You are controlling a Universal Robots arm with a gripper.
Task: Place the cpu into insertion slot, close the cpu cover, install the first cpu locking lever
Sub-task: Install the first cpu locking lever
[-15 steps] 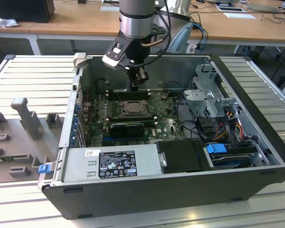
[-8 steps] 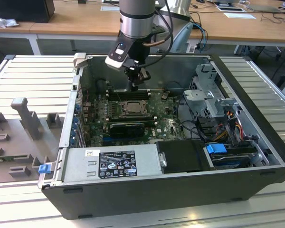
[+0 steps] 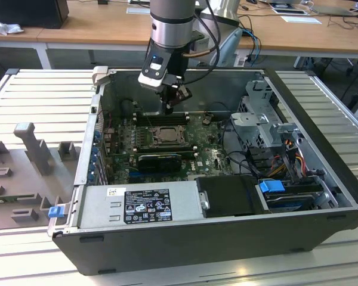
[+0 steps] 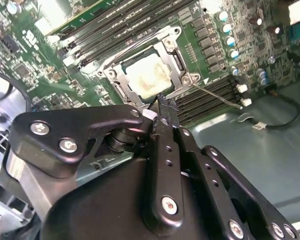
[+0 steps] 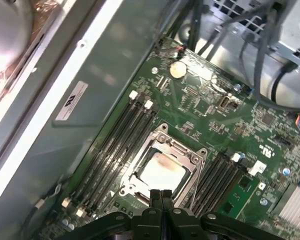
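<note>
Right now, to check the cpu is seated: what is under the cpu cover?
The cpu cover lies flat; through its window the pale face of the cpu shows. The frame covers the cpu's edges, and the cpu covers whatever lies below it.

The small flat square chip [image 5: 162, 172], its pale silver-beige metal face a little smudged, lies level in the square dark socket with the metal rim [image 3: 149, 137] on the green board, about midway between the banks of long black slots on either side. The thin silver-grey hinged frame plate [image 5: 182, 146] lies flat over it, so the chip's face shows through the square window. A slender metal lever rod [image 4: 216, 94] sticks out slantwise from one corner of that frame.
</note>
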